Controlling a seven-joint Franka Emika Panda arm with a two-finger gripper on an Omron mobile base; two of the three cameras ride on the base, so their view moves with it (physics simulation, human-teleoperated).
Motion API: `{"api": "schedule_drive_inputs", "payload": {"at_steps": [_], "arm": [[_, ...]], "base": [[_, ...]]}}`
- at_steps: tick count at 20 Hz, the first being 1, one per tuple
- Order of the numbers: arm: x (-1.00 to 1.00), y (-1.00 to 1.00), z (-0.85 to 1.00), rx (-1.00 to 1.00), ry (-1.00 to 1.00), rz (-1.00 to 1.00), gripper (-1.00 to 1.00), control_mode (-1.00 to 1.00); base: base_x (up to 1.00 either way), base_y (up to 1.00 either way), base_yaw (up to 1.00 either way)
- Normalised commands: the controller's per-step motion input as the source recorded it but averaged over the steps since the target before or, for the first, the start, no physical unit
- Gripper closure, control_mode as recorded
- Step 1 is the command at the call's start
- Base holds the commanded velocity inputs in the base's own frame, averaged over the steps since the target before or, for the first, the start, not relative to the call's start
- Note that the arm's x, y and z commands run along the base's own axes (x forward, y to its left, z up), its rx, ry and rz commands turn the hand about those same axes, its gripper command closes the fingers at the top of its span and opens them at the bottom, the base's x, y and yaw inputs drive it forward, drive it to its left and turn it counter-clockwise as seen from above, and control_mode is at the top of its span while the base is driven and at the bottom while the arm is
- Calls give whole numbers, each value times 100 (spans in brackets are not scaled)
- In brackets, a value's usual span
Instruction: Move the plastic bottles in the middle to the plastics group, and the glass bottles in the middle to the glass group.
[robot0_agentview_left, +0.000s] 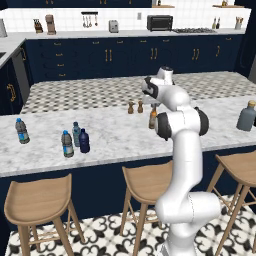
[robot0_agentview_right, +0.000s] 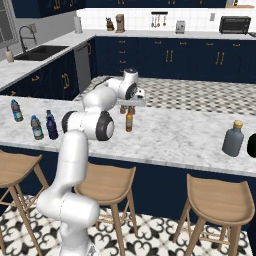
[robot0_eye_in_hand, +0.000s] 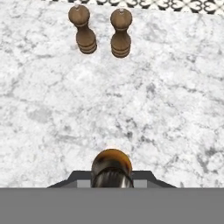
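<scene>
The slim amber-brown glass bottle (robot0_agentview_left: 152, 120) (robot0_agentview_right: 129, 122) stands upright mid-counter. My gripper (robot0_agentview_right: 130, 109) hangs straight down over its neck. In the hand view the bottle's rounded top (robot0_eye_in_hand: 111, 165) sits centred between the jaws, and how tightly they close on it is hidden. On the left stand the pale teal bottle (robot0_agentview_left: 76, 133) and the navy bottle (robot0_agentview_left: 84, 141) (robot0_agentview_right: 51, 125), beside two clear water bottles (robot0_agentview_left: 67, 144) (robot0_agentview_left: 21, 131) with blue labels. The broad grey-blue bottle (robot0_agentview_left: 246, 116) (robot0_agentview_right: 233, 139) stands far right.
Two short brown shakers (robot0_agentview_left: 131, 107) (robot0_agentview_left: 140, 106) (robot0_eye_in_hand: 82, 29) (robot0_eye_in_hand: 121, 32) stand just behind the amber bottle. Wooden stools (robot0_agentview_left: 150, 182) line the marble counter's (robot0_agentview_left: 115, 135) near edge. A second counter and dark cabinets lie beyond.
</scene>
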Motion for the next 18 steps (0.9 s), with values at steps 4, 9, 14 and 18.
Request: {"api": "schedule_drive_inputs", "payload": {"at_steps": [4, 9, 14, 18], "arm": [[-8, 0, 4, 0, 0, 0, 100, -100], [-33, -24, 28, 0, 0, -1, 100, -100], [-56, -60, 43, 0, 0, -1, 100, -100], [-76, -74, 25, 0, 0, -6, 100, -100]], "base": [[0, 0, 0], [0, 0, 0], [0, 0, 0], [0, 0, 0]]}}
